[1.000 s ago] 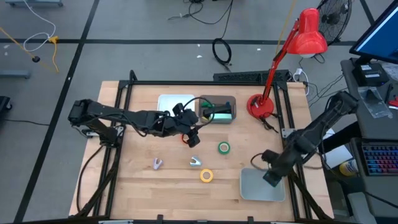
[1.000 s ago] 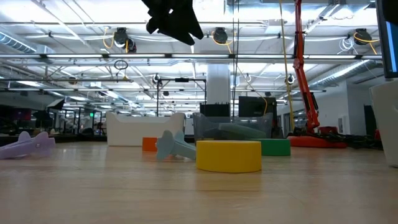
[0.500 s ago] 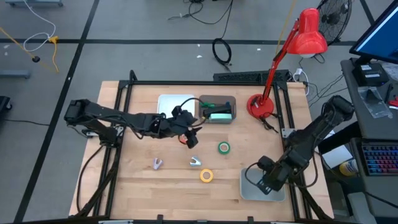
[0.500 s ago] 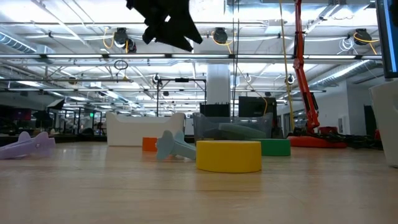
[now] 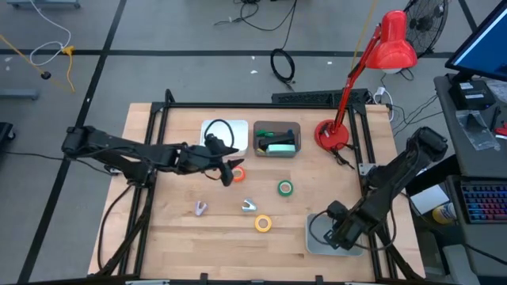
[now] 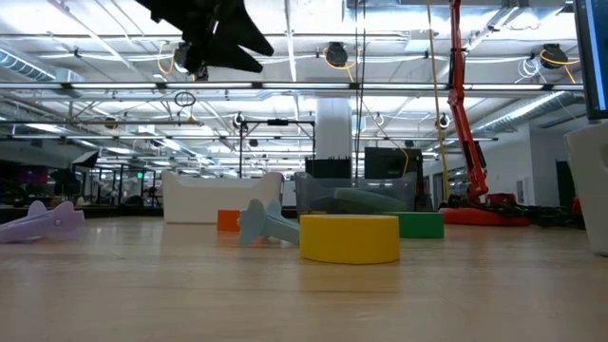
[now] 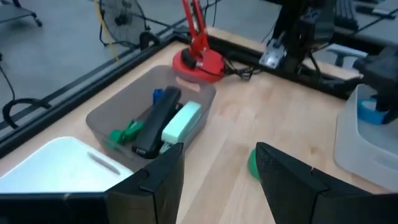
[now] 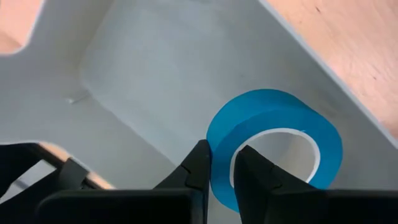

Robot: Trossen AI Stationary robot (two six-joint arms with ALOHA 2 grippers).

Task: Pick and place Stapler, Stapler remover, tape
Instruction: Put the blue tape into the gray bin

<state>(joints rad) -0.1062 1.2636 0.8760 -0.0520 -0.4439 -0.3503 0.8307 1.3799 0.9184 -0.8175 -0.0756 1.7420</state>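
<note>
Looking down on the bench (image 5: 174, 237), we are seeing the right tool (image 5: 337, 232) lowered into the pale tray (image 5: 317, 245) at the near right corner. Its fingers (image 8: 199, 168) are pinching together on the wall of the blue tape (image 8: 273, 140), a bright ring with a pale core that is sitting inside the tray, one finger outside the ring and one within.

The left tool (image 5: 228, 170) is hanging high over the middle of the bench, its fingers (image 7: 155, 180) standing apart and gripping nothing. Just beside it, the orange tape (image 5: 238, 174) is lying flat on the wood. The green tape (image 5: 284, 188) is resting near the centre, and the yellow tape (image 5: 263, 224) is lying closer to the near edge, a squat ring in the low view.

The clear bin (image 5: 257, 146) at the back is holding what we are taking to be the black stapler (image 7: 158, 121), beside a mint-green block (image 7: 182, 121) and a small green piece (image 7: 127, 132). A white tray (image 5: 210, 129) is sitting to its left. Two small pale pieces, one lilac (image 5: 200, 208) and one light blue (image 5: 249, 206), are lying to the left of the tapes and between them respectively.
</note>
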